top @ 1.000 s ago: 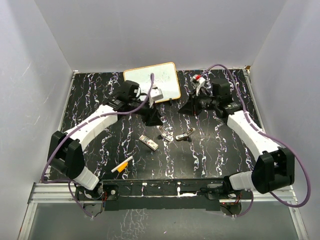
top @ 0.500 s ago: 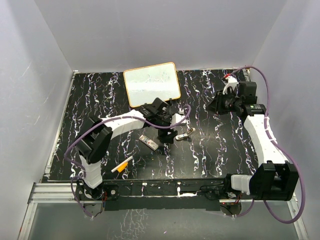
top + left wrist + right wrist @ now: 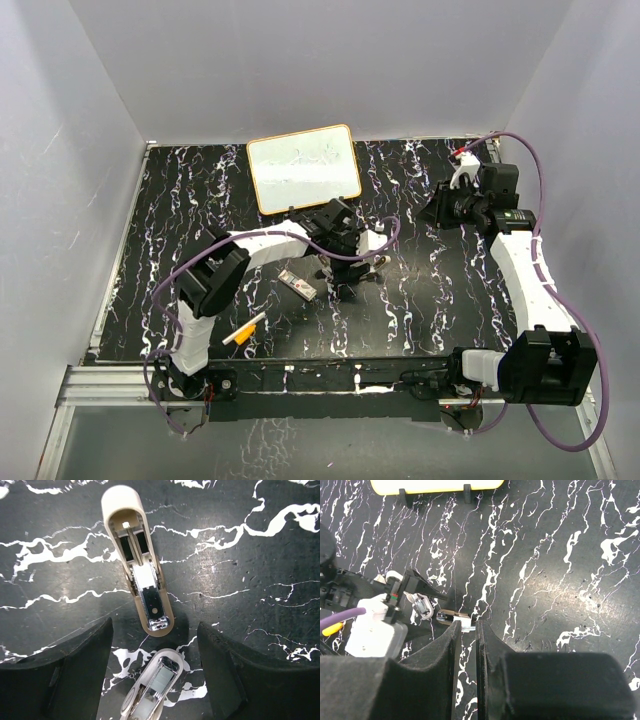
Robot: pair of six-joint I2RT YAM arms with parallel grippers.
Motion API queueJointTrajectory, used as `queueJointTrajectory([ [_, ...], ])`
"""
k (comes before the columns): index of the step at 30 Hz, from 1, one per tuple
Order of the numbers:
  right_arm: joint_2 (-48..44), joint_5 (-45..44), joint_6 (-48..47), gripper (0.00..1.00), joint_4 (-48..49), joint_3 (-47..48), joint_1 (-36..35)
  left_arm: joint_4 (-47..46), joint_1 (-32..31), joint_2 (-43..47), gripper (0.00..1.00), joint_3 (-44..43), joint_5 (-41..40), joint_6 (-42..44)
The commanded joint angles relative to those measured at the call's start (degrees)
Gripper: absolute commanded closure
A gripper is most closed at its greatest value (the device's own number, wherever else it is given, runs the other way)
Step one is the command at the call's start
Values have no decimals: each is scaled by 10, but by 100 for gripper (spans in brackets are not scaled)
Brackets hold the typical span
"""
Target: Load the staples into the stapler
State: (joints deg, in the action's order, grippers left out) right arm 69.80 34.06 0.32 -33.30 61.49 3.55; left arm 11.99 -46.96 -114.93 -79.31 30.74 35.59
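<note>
The stapler (image 3: 371,266) lies opened out flat on the black marbled table. In the left wrist view its beige half (image 3: 118,505) points away, and its chrome-lined half (image 3: 152,687) lies between the fingers. My left gripper (image 3: 155,672) hovers over that half, open, with the jaws wide and touching nothing. The staples (image 3: 298,285), a small white strip, are in my right gripper. My right gripper (image 3: 468,625) hangs raised at the far right (image 3: 447,207), holding them. From there it looks down on the stapler (image 3: 451,616).
A yellow-framed whiteboard (image 3: 303,168) stands at the back of the table (image 3: 180,220). An orange-and-white marker pen (image 3: 243,330) lies near the front left. The left arm's purple cable (image 3: 385,240) loops over the middle. Grey walls close in the sides.
My left arm swung from beside the whiteboard to the middle, over the stapler, and its jaws opened wider. The right arm drew back to the far right, still holding the staples.
</note>
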Motion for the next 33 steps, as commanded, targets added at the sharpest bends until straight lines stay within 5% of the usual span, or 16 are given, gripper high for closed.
queueJointTrajectory([
  [1, -12, -12, -2, 90, 6, 15, 7, 9, -10, -9, 34, -14, -1, 4],
  [33, 49, -55, -86, 91, -52, 33, 8, -35, -114, -10, 39, 27, 100, -105],
])
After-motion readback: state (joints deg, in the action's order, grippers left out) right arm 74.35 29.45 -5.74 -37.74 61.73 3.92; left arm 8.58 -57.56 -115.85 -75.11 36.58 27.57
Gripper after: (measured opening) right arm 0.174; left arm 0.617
